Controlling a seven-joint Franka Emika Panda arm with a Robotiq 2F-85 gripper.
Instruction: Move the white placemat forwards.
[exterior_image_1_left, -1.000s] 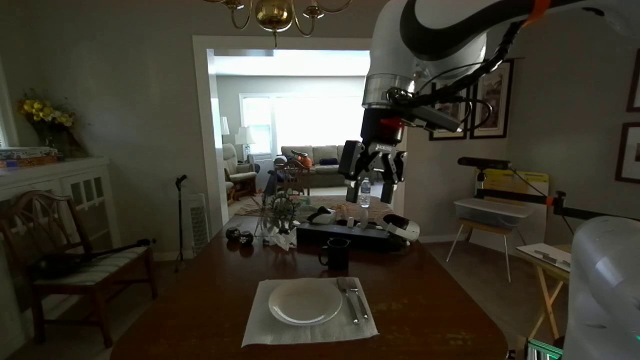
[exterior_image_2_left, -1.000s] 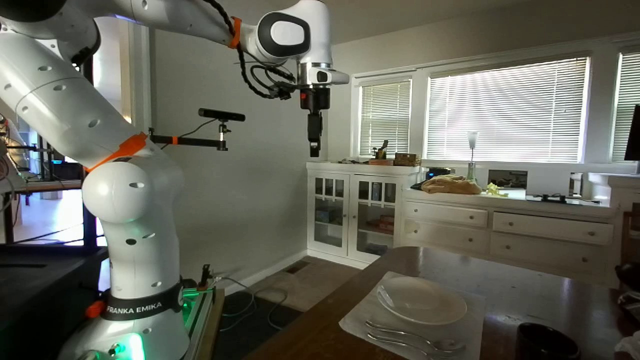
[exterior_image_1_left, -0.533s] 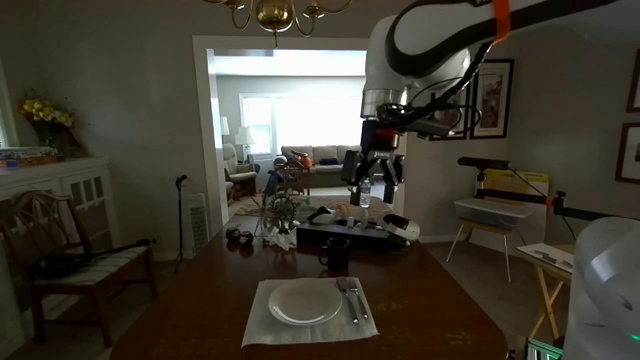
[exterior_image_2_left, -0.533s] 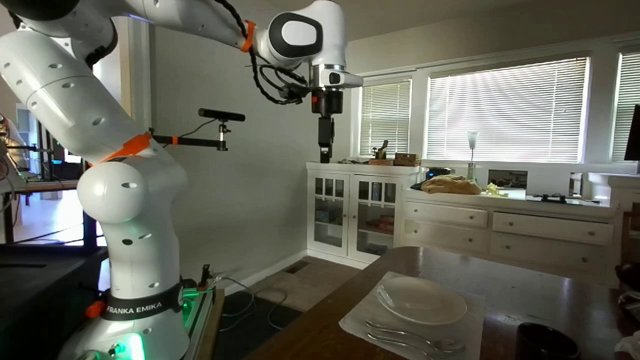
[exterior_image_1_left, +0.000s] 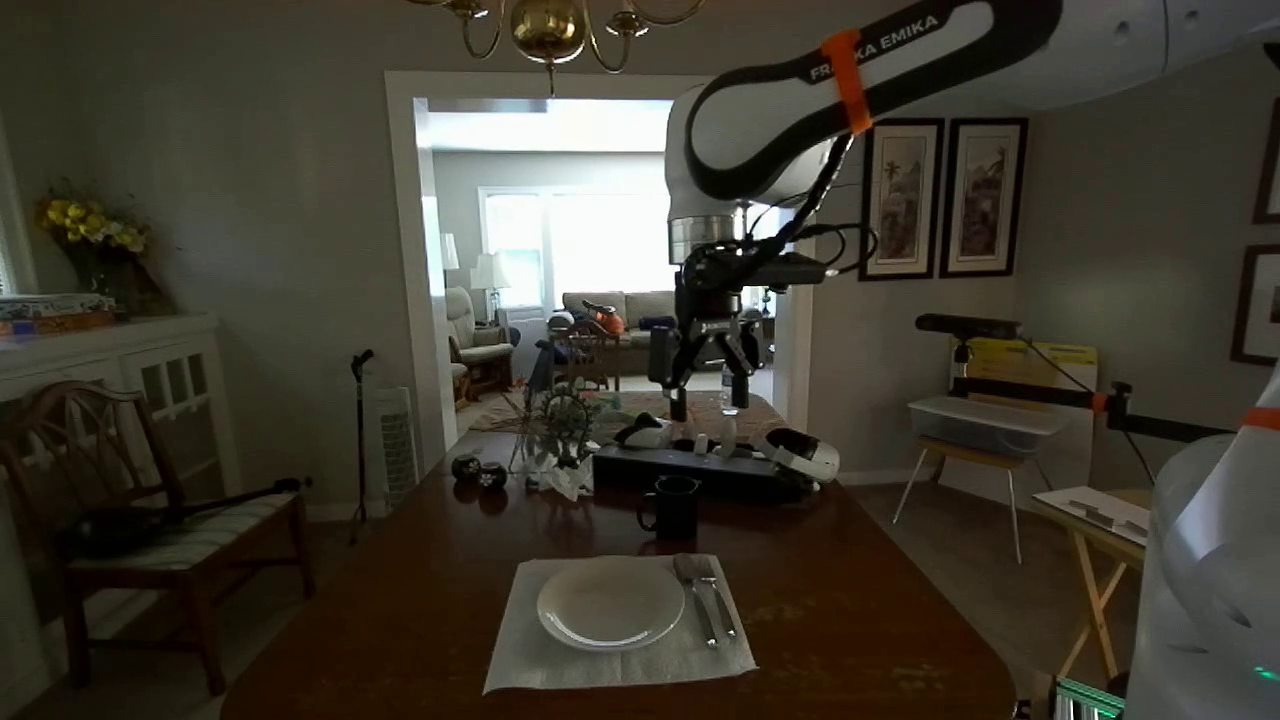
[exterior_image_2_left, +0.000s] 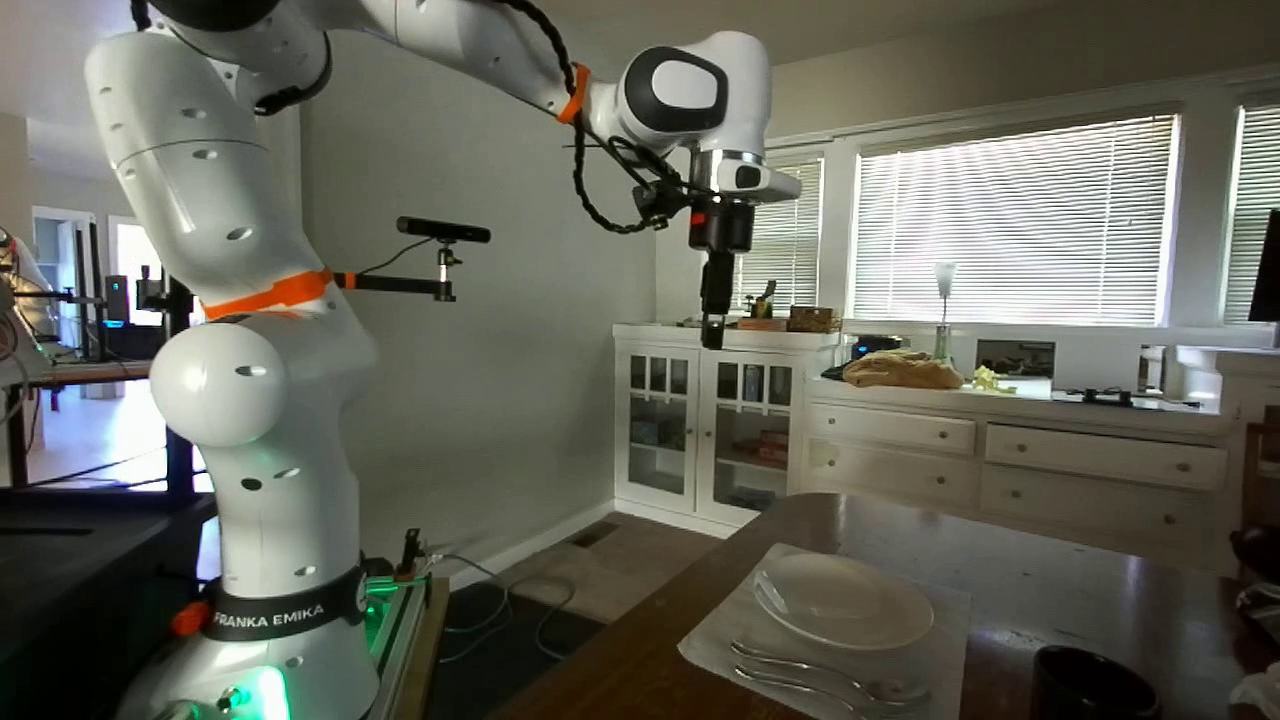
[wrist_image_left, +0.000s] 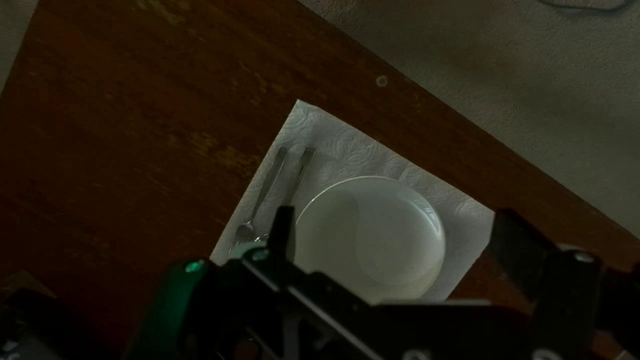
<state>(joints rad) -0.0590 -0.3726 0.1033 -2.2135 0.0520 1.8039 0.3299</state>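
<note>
The white placemat (exterior_image_1_left: 600, 670) lies flat on the wooden table near its edge; it also shows in an exterior view (exterior_image_2_left: 728, 618) and in the wrist view (wrist_image_left: 345, 142). A round white plate (exterior_image_1_left: 610, 602) sits on it, and a fork and another utensil (exterior_image_1_left: 714, 605) lie along its right side. My gripper (exterior_image_1_left: 709, 402) is open and empty, fingers pointing down, high above the table; it also shows in an exterior view (exterior_image_2_left: 712, 335). In the wrist view the spread fingers (wrist_image_left: 394, 215) frame the plate (wrist_image_left: 372, 235), and the gripper body hides the placemat's lower part.
A black mug (exterior_image_1_left: 676, 508) stands beyond the placemat. Behind it are a long black box (exterior_image_1_left: 690, 473), a white headset (exterior_image_1_left: 805, 455), a glass vase with sprigs (exterior_image_1_left: 565, 425) and dark round ornaments (exterior_image_1_left: 480, 472). The table edge (wrist_image_left: 450, 110) runs close along the placemat.
My arm has moved out over the table and slightly lower, leftward in one exterior view and rightward in another. The gripper stays open. The placemat, plate and cutlery have not moved.
</note>
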